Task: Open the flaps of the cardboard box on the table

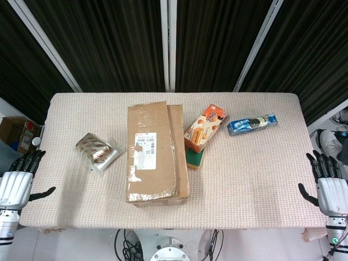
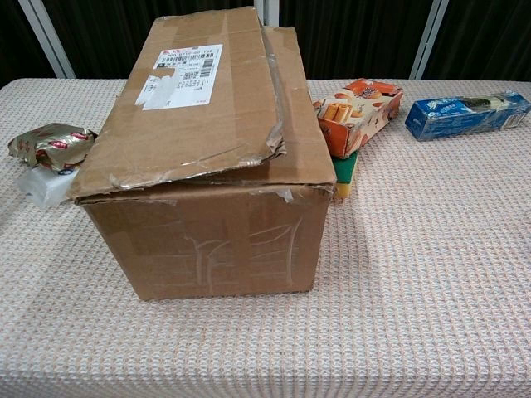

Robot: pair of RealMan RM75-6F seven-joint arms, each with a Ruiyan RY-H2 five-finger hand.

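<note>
The box (image 2: 207,157) is matt brown cardboard with a paper label (image 2: 181,73) and glossy tape strips; the tablecloth (image 2: 415,274) is rough woven cloth; the foil pouch (image 1: 93,148) shines.

This looks like a robot lab or test cell rather than anyone's home. Black curtains (image 1: 109,43) hang across the far side, framed by pale slanting struts (image 1: 46,41). The table (image 1: 261,179) wears a beige woven cloth. Cables (image 1: 130,242) tangle on the floor beneath its near edge, and a spare carton (image 1: 15,130) sits on the floor at left.
</note>
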